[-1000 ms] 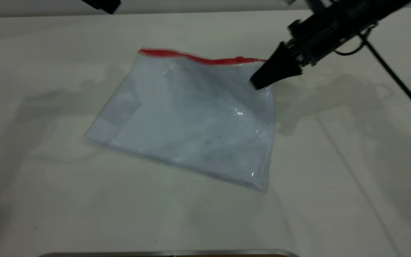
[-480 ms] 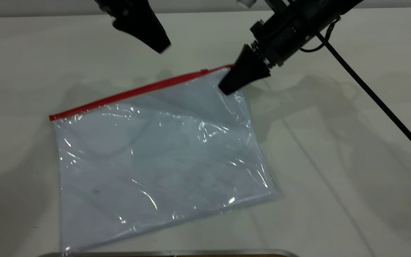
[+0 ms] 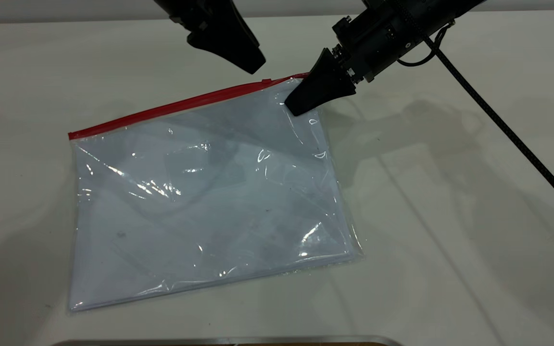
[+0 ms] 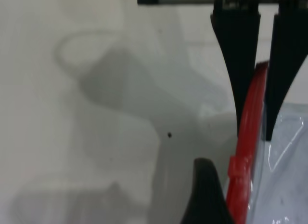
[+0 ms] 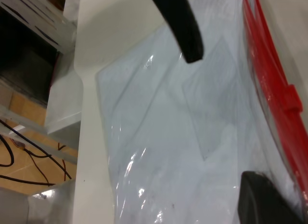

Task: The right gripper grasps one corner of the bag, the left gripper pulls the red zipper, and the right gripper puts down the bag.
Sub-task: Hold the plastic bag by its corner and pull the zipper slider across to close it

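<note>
the white table (image 3: 450,269) carries the bag (image 3: 209,202), a clear pouch with white sheets inside, lying mostly flat with its far right corner lifted. the right gripper (image 3: 296,106) is clamped on that corner, just below the red zipper (image 3: 176,106) that runs along the far edge. the left gripper (image 4: 253,132) hovers over the zipper with its fingers apart, straddling the strip near the small slider tab (image 4: 239,167).
</note>
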Robot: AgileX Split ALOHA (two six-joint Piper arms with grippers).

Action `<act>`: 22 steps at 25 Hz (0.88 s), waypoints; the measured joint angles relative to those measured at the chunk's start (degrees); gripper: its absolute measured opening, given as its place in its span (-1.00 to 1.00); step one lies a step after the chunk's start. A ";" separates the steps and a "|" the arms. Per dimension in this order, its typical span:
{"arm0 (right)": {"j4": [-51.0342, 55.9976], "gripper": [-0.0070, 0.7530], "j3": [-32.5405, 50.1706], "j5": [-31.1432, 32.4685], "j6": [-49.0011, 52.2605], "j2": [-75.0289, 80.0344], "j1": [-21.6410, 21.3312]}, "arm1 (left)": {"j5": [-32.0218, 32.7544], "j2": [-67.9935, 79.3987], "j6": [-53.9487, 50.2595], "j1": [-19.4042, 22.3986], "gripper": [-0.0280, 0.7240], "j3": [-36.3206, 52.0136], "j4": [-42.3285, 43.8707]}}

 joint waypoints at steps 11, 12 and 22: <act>0.44 -0.89 0.00 0.00 -0.57 0.00 0.00 | -2.43 4.22 1.56 0.00 0.64 -1.08 -5.25; 0.44 -0.89 0.00 0.00 -0.57 0.00 0.00 | -2.43 4.42 1.64 0.00 0.64 -1.08 -5.84; 0.46 -0.89 0.00 0.00 -0.57 0.00 0.00 | -1.92 4.70 1.98 0.00 0.64 -1.08 -7.69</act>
